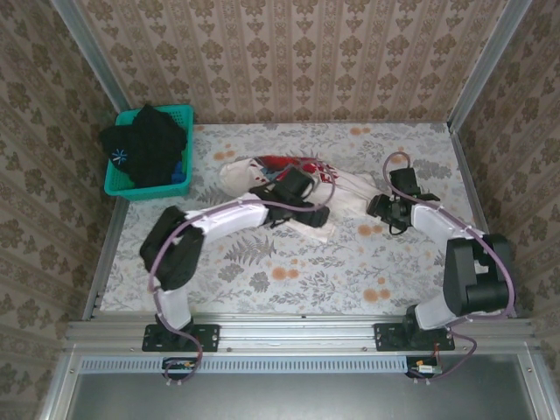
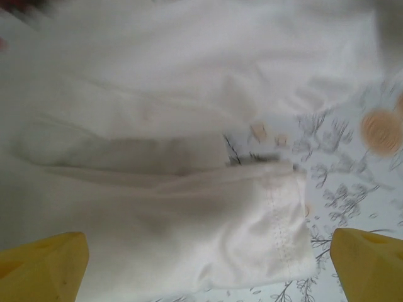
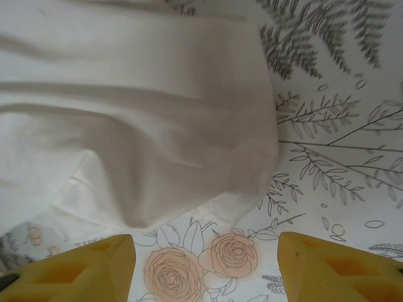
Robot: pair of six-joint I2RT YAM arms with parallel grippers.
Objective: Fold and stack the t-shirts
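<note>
Left gripper (image 2: 206, 267), spread wide, hovers over rumpled white t-shirt (image 2: 189, 113) with stitched hem.

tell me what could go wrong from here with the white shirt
The left gripper is open over a folded-over stitched hem of the white t-shirt; closing may pinch several layers and drag a bunch. The right gripper is open over bare tablecloth beside the shirt's edge, so it could miss the cloth.

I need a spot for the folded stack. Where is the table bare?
Bare: the near tablecloth strip between the white t-shirt and the arm bases, and the far right corner beyond the right tool. Crowded: under the left tool and by the teal basket.
</note>
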